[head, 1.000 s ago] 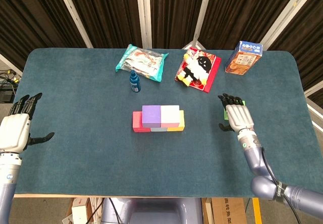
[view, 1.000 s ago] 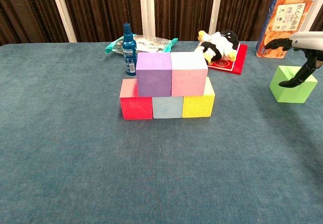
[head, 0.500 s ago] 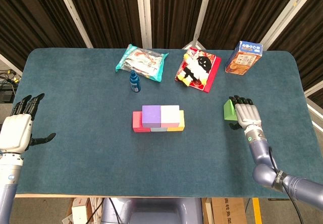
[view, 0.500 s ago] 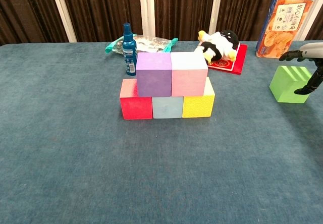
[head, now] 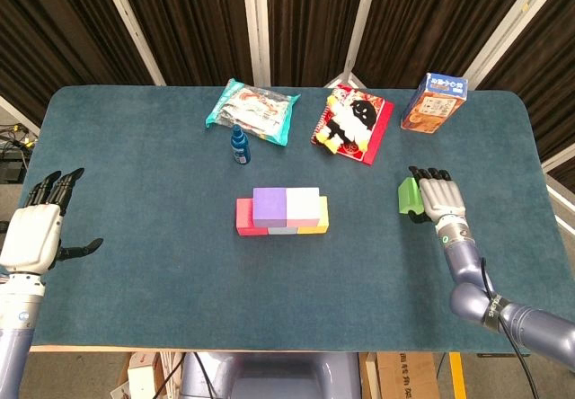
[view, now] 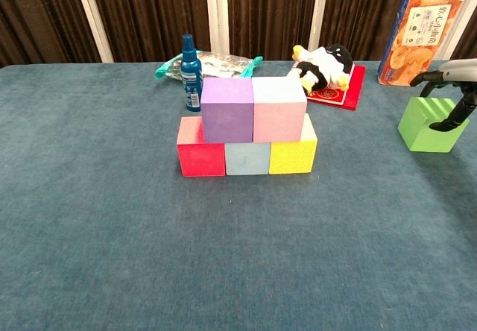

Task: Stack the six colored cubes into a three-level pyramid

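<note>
Five matte cubes form two tiers mid-surface: red [view: 200,156], pale blue [view: 247,159] and yellow [view: 292,156] below, purple [view: 227,109] and pink [view: 279,109] above. The green cube [view: 427,126] (smooth-faced) sits far right, the right hand [head: 437,198] closing on it. The left hand [head: 36,232] hovers open.

Two cubes [view: 253,109] atop three-cube row [view: 247,157]; sixth cube [view: 426,126] right.

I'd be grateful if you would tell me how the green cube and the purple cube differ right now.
The green cube sits alone on the table at the right, while the purple cube rests on the stack's second level beside the pink cube. The right robot hand is at the green cube; no hand is near the purple one. Both look like similar-sized plain cubes standing square.
</note>
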Tool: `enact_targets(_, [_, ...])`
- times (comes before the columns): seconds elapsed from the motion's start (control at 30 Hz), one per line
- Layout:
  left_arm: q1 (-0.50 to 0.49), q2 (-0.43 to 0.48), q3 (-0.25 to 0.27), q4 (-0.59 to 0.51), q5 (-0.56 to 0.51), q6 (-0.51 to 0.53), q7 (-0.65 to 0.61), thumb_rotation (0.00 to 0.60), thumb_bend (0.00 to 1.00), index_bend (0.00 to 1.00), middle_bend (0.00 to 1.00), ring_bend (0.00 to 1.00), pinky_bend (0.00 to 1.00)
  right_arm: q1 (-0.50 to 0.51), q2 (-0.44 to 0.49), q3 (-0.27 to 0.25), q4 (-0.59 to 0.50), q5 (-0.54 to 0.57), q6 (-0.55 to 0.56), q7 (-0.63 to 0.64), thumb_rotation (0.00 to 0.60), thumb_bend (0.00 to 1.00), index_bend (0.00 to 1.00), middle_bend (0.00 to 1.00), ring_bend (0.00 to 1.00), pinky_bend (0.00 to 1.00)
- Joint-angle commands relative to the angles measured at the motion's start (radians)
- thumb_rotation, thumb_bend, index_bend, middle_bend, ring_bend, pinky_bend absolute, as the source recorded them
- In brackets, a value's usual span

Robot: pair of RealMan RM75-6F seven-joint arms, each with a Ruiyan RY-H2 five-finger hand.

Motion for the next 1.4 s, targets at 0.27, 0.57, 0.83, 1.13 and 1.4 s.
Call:
enact_targets(0.27, [0.011, -0.001, -0.017, -0.003, 0.003, -0.005, 0.000, 0.600, 0.12, 0.00, 0.10, 0.05, 0.10, 0.006, -0.017, -0.004, 0.022, -0.021, 0.013, 0.020, 0.600, 0.44, 0.00, 0.27, 0.17, 0.00])
enact_targets(0.57, [0.017, 0.000, -0.022, -0.002, 0.002, -0.025, 0.006, 0.600, 0.12, 0.00, 0.10, 0.05, 0.10, -0.013, 0.057, 0.017, -0.068, -0.108, 0.081, 0.054, 0.600, 0.46, 0.00, 0.31, 0.20, 0.00])
enact_targets(0.83, [0.016, -0.002, -0.016, -0.004, -0.011, -0.056, 0.025, 0.600, 0.12, 0.00, 0.10, 0.05, 0.10, -0.030, 0.186, 0.038, -0.230, -0.182, 0.141, 0.052, 0.600, 0.46, 0.00, 0.31, 0.20, 0.00])
enact_targets(1.13, [0.014, -0.003, -0.014, -0.017, -0.010, -0.076, 0.042, 0.600, 0.12, 0.00, 0.10, 0.05, 0.10, -0.001, 0.396, 0.072, -0.512, -0.141, 0.169, -0.035, 0.600, 0.46, 0.00, 0.31, 0.20, 0.00])
enact_targets(1.4, [0.019, 0.004, -0.018, -0.034, 0.007, -0.079, 0.030, 0.600, 0.12, 0.00, 0.10, 0.05, 0.10, 0.062, 0.522, 0.109, -0.712, -0.051, 0.192, -0.111, 0.600, 0.46, 0.00, 0.32, 0.20, 0.00])
